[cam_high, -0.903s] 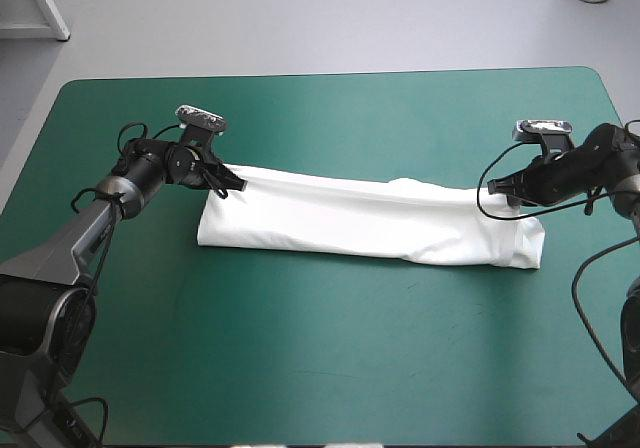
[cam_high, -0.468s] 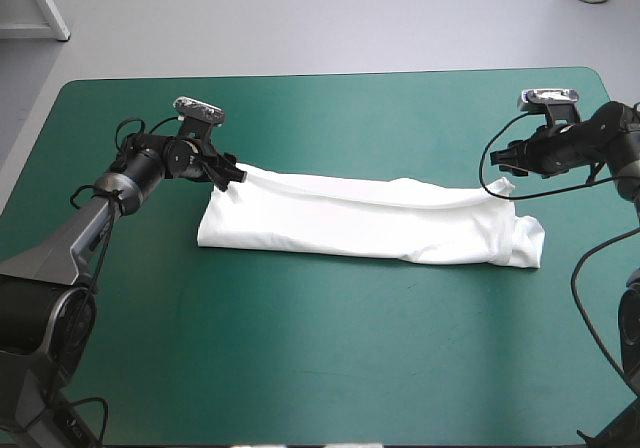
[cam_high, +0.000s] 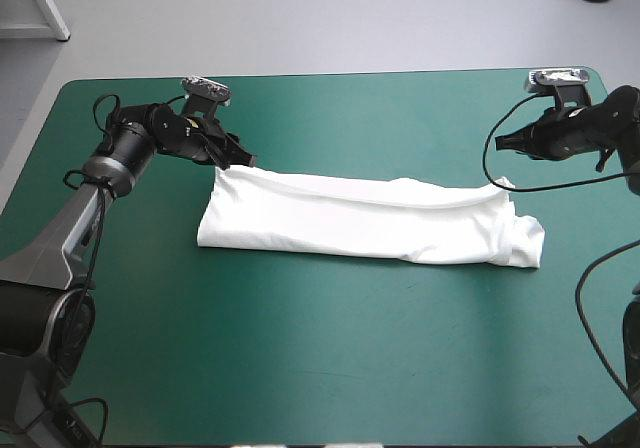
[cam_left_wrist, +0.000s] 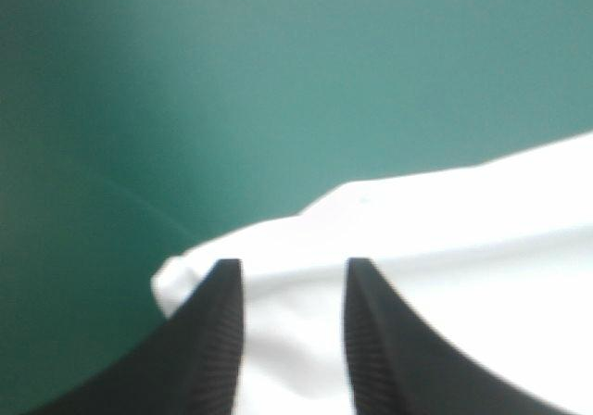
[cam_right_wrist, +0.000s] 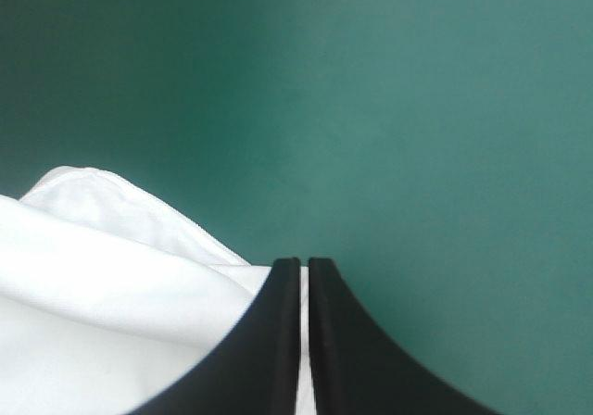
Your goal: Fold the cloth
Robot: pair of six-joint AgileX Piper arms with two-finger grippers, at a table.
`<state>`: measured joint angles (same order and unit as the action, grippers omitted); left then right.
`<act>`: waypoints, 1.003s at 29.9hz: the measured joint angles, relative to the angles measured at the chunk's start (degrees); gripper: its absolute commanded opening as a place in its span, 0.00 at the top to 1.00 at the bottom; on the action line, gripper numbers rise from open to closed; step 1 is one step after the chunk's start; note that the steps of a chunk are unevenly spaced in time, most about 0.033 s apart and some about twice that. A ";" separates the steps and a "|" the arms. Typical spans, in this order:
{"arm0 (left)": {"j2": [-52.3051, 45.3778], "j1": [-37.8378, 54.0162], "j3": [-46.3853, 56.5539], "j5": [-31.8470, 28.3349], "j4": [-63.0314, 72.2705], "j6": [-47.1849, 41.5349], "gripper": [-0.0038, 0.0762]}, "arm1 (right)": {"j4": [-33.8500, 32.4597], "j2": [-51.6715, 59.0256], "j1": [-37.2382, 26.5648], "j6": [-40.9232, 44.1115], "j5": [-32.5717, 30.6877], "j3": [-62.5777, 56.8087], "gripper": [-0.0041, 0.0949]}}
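Lengthwise, the T-shirt (cam_high: 370,218) lies folded into a long band across the middle of the desk (cam_high: 330,348). The left pincer (cam_high: 238,158) stands with fingers parted at the band's far left corner, gripping nothing. The right pincer (cam_high: 500,144), fingers pressed together and empty, sits just beyond the far right corner.

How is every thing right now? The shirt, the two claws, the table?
T-shirt: folded into a long white strip, lying on the table.
Left claw: open, at the T-shirt's far left corner, white cloth showing between its fingers.
Right claw: shut, holding nothing, just beyond the T-shirt's far right corner.
Table: covered in teal-green, bare around the T-shirt.
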<state>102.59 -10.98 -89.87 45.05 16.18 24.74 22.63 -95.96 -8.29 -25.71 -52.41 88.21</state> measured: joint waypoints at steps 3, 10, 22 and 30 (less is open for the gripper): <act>0.00 -0.59 0.00 4.05 7.08 5.28 0.93 | -1.77 2.36 0.00 1.14 0.06 0.07 0.96; 0.00 -7.64 -0.06 5.49 12.10 7.98 0.93 | -3.84 8.77 -1.47 3.22 -0.88 -1.04 0.96; 8.22 -16.61 -0.25 1.75 16.57 7.53 0.93 | 3.21 20.39 -12.11 0.12 2.84 -23.35 0.96; 12.28 -18.45 -0.25 -2.00 17.97 7.53 0.93 | 5.36 22.71 -12.22 -2.10 4.87 -31.29 0.72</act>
<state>114.87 -29.43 -90.12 43.06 34.15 32.27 27.99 -73.24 -20.51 -27.82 -47.54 56.92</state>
